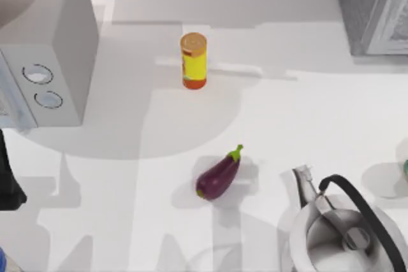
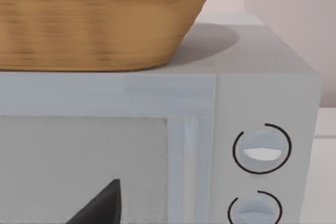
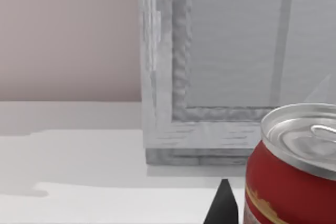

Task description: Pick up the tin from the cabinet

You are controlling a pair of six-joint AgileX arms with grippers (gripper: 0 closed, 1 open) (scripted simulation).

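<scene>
**Stock check: worktop, cabinet and tin**

Top view. The white worktop (image 1: 287, 125) is carrying a yellow canister (image 1: 194, 60) standing upright near the back, an aubergine (image 1: 218, 176) lying near the middle, and a kettle (image 1: 344, 234) sitting at the near right. A microwave (image 1: 48, 55) is occupying the back left; the grey cabinet (image 1: 373, 7) is standing at the back right. A dark part of the left arm (image 1: 9, 183) is showing at the left edge, parked.

Left wrist view. The camera is facing the microwave front, with two dials and a wicker basket (image 2: 100, 19) resting on top. One dark claw tip is showing; whether the left claw is spread or pressed together I cannot tell.

Right wrist view. A red tin (image 3: 294, 171) with a silver pull-tab lid is upright just before the cabinet's frame, close to the camera. One dark fingertip (image 3: 223, 205) is showing beside it; the right claw's state I cannot tell, nor whether it has hold of the tin.

Risk. The tin is showing off to one side of the fingertip; if it is not yet held, closing on it could clip or topple it.
</scene>
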